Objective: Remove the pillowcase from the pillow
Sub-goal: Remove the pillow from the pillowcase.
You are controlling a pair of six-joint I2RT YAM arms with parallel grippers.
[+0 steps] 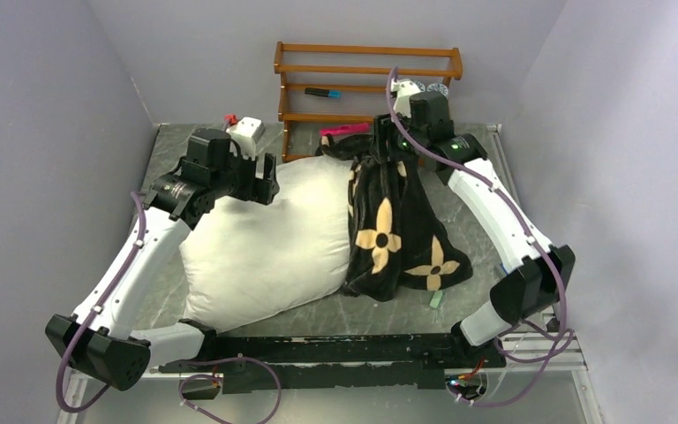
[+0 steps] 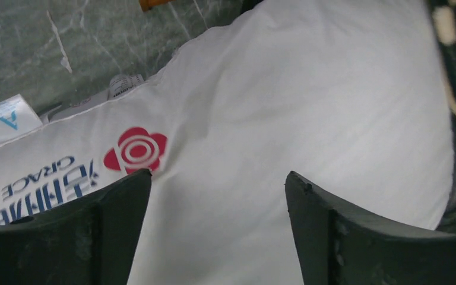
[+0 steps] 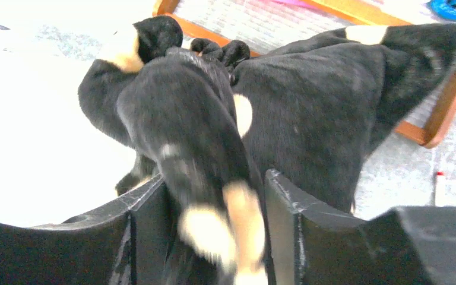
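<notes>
Left gripper (image 2: 217, 178): released; its two fingers stand wide apart just above the pillow (image 2: 309, 107), with only white cloth showing between them.
Right gripper (image 3: 214, 178): its jaws stand partly apart with a fold of the pillowcase (image 3: 309, 101) filling the gap. Whether they press it cannot be told, because the fabric there is blurred.
Pillow: it lies flat on the table (image 1: 485, 238), directly under the left gripper and off to the inner side of the right one.
Pillowcase: it is bunched up at the right gripper and drapes down from it towards the arm bases, its edge overlapping the pillow's end.
Left wrist view only: a red flower logo (image 2: 135, 149) with blue lettering lies beside the left finger, and a small white tag (image 2: 6, 117) is at the pillow's seam further out.
Right wrist view only: the plush fold runs between the fingers, with cream patches on the black.
Top view only: both arms are seen whole, and the pillow is almost wholly uncovered.
Edges: the wooden rack (image 1: 366, 71) stands close ahead of the right gripper, just past the fabric. A wall rises on the outer side of each arm.
Open room: table surface shows outward of the right gripper, beside the hanging pillowcase. A narrow strip also shows between the pillow and the arm bases.
</notes>
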